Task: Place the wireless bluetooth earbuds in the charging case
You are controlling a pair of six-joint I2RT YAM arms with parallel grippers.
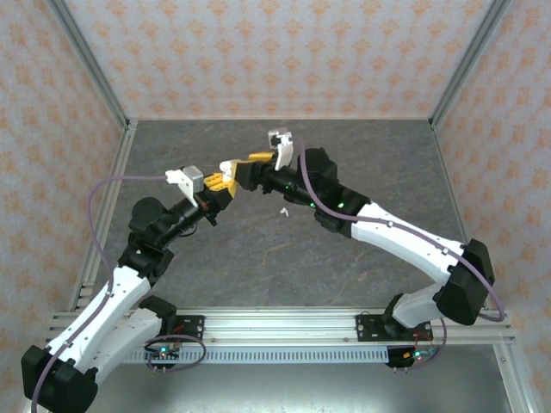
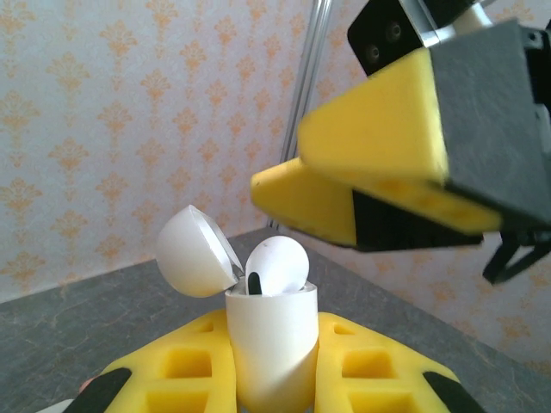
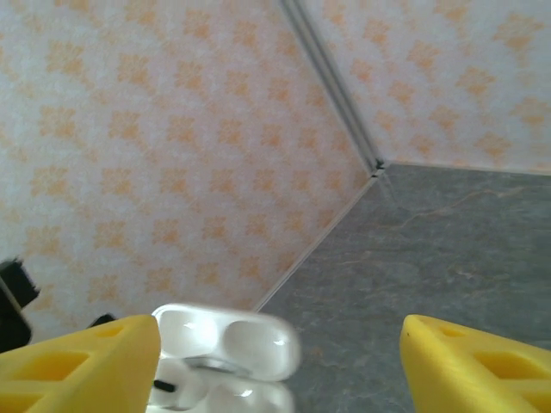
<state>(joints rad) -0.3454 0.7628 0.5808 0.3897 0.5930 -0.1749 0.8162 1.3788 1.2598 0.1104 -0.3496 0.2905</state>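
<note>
1. Left gripper [image 1: 219, 183]: pressed together on the white case [image 2: 271, 344]. The case stands upright between the gripper's yellow fingers [image 2: 185, 372] and is held up off the table [image 1: 258, 249].
2. Case: the lid [image 2: 194, 251] is swung open and tilts to the left in the left wrist view. The right wrist view shows two moulded hollows inside the lid.
3. Earbud [image 2: 277, 261]: white, seated in the case. Its rounded head rises above the rim, with a dark patch at its lower left.
4. Right gripper [image 1: 239, 163]: spread wide. In the left wrist view it hangs just above and to the right of the seated earbud, apart from it. In the right wrist view the open case lies beside one of its fingers; whether they touch cannot be told.
5. Second earbud [image 1: 282, 211]: white, lying on the table beside the right arm, near the two grippers and apart from the case.
6. Surroundings: grey stone-patterned table, enclosed by walls [image 1: 284, 52] with an orange motif.
</note>
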